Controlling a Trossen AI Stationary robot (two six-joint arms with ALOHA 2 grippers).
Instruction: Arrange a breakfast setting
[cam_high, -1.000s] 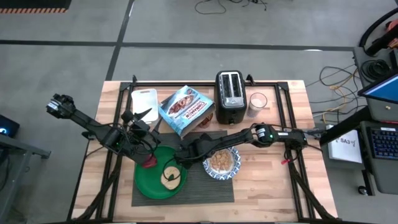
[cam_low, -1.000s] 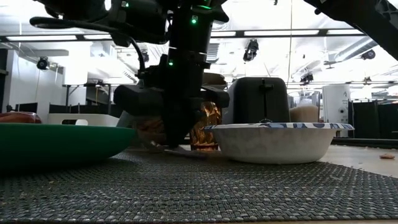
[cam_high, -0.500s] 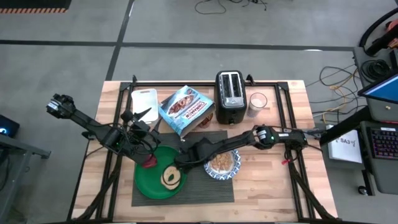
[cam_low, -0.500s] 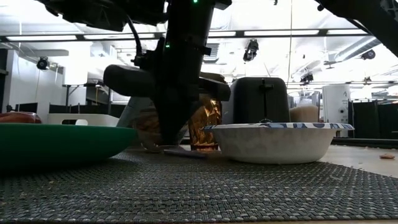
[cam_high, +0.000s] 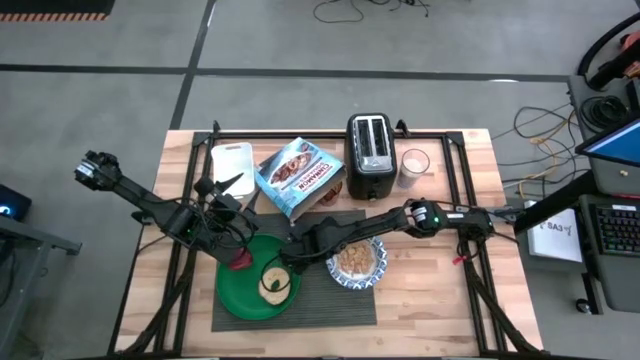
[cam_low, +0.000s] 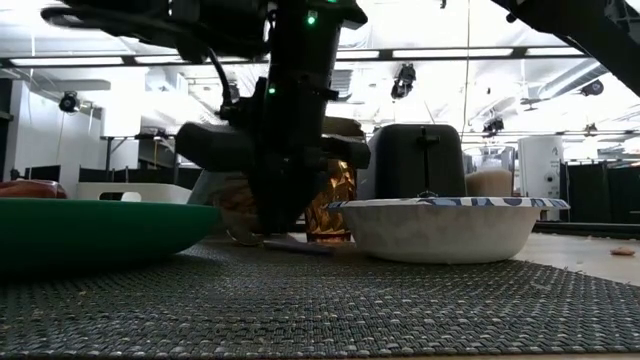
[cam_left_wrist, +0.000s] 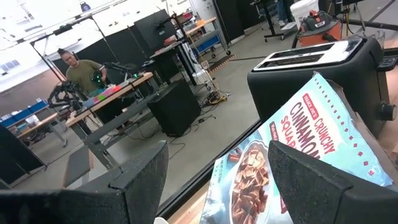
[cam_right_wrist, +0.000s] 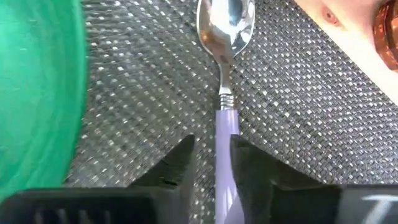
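— Right gripper (cam_right_wrist: 211, 165): position and state?

— Low over the dark grey ribbed placemat (cam_high: 340, 295), between the green plate (cam_high: 235, 290) and the patterned bowl (cam_high: 357, 263). Its two fingers (cam_right_wrist: 177, 165) sit on either side of the lilac handle of the spoon (cam_right_wrist: 225, 74), which runs between them. The gap is narrow, with clear space beside the handle, so the fingers are not closed onto the spoon. The metal spoon bowl lies flat on the mat ahead of the fingertips.

— Is the spoon lifted?

— From table height its tip shows at mat level, under the gripper body; whether the handle end is raised cannot be told.

— Left gripper (cam_high: 232, 187)?

— Above the table's left half, near the white tray (cam_high: 230, 160) and beside the cereal box (cam_high: 298, 175). Its fingers (cam_left_wrist: 140, 177) stand well apart with nothing between them.

— Location of the remaining setting items?

— Green plate: on the left end of the placemat, overhanging its left edge. Bagel (cam_high: 274, 284): on the plate. Red fruit (cam_high: 239, 261): at the plate's upper-left rim. Patterned bowl: at the placemat's right end, filled with cereal (cam_high: 356, 260).

— Other equipment on the table?

— Black toaster (cam_high: 368, 156) behind the placemat, cereal box touching its left side. A glass (cam_high: 413, 166) stands just right of the toaster.
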